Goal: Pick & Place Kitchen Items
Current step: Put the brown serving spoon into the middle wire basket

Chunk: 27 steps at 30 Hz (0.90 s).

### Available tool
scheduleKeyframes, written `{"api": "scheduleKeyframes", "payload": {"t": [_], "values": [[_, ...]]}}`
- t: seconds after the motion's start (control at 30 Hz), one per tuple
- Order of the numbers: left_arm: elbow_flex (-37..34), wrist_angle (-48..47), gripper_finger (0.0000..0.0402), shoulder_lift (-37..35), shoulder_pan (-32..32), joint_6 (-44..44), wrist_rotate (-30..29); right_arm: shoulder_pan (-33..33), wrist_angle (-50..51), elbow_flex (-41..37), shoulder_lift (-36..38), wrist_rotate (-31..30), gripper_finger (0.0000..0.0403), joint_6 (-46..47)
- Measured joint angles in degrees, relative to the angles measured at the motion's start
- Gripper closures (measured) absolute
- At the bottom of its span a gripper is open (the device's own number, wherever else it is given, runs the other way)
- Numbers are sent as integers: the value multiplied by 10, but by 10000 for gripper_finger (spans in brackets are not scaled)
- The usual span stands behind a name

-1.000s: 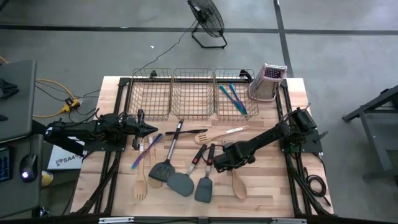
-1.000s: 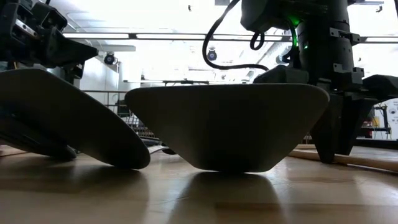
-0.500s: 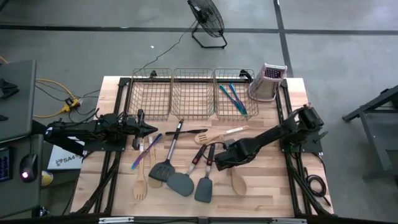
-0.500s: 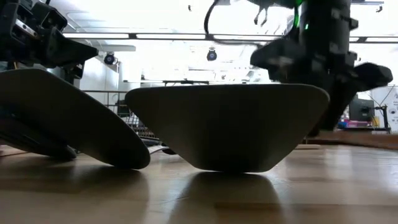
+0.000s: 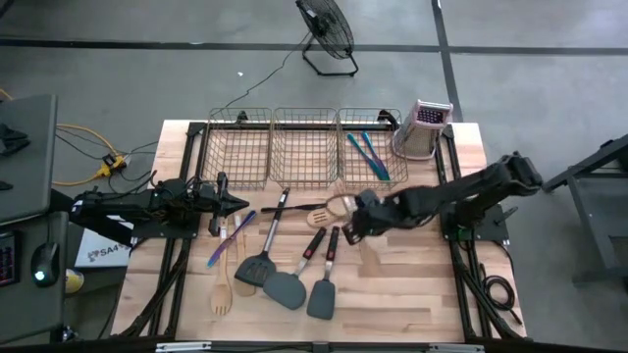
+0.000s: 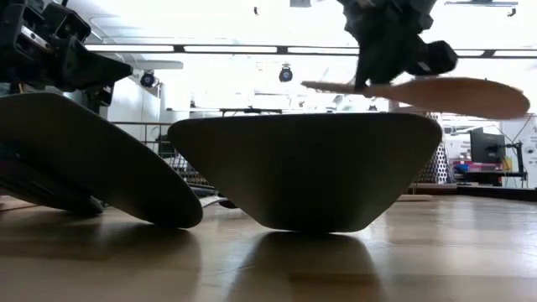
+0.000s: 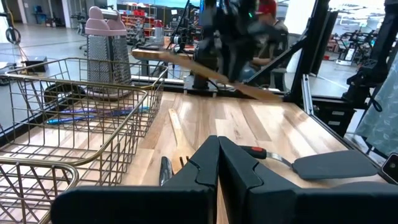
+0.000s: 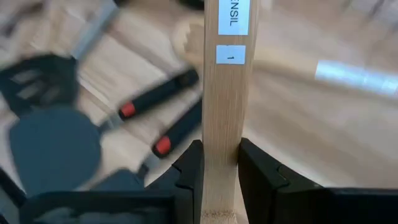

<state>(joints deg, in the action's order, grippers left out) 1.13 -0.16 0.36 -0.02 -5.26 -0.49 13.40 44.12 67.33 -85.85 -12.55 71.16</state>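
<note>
The pale wooden tabletop (image 5: 412, 294) carries, along its far edge, three wire mesh baskets (image 5: 305, 147) in a row, with an upright metal box grater with a pinkish top (image 5: 424, 129) just beside the rightmost one. That rightmost basket holds slim blue and teal utensils (image 5: 368, 155); the other two show nothing inside.

The dark right arm (image 5: 461, 191) reaches from the right edge toward the middle of the tabletop. Its tool, the right tool (image 5: 361, 224), is closed on the handle of a pale wooden spoon (image 6: 436, 92); in the right wrist view the two dark fingers (image 8: 189, 168) press both sides of the flat handle (image 8: 224, 93), which bears small white labels. The low view shows the spoon up in the air, roughly level, clear of the tabletop. The dark left arm (image 5: 137, 208) waits at the left side, its left tool (image 5: 235, 203) fully closed on nothing.

On the tabletop between the arms lie three dark grey spatulas (image 5: 285, 288) with black handles, two of them marked with red. Left of these are a pale wooden fork (image 5: 222, 294) and a slim blue and purple utensil (image 5: 228, 238); near the middle basket lies a pale wooden slotted spatula (image 5: 334, 213).
</note>
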Motion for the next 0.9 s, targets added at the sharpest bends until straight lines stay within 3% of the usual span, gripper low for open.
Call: {"api": "scheduleKeyframes", "payload": {"t": [0.23, 0.43, 0.7, 0.9], "values": [[0, 0, 398, 0, 0, 0, 0, -72, -63, 1, 55, -8, 336, -160], [0, 0, 398, 0, 0, 0, -1, -136, -153, 1, 65, 21, 336, -276], [0, 0, 398, 0, 0, 0, -1, -220, -281, 1, 58, 34, 336, -375], [0, 0, 398, 0, 0, 0, -1, -275, -284, 50, 27, 20, 336, -423]]}}
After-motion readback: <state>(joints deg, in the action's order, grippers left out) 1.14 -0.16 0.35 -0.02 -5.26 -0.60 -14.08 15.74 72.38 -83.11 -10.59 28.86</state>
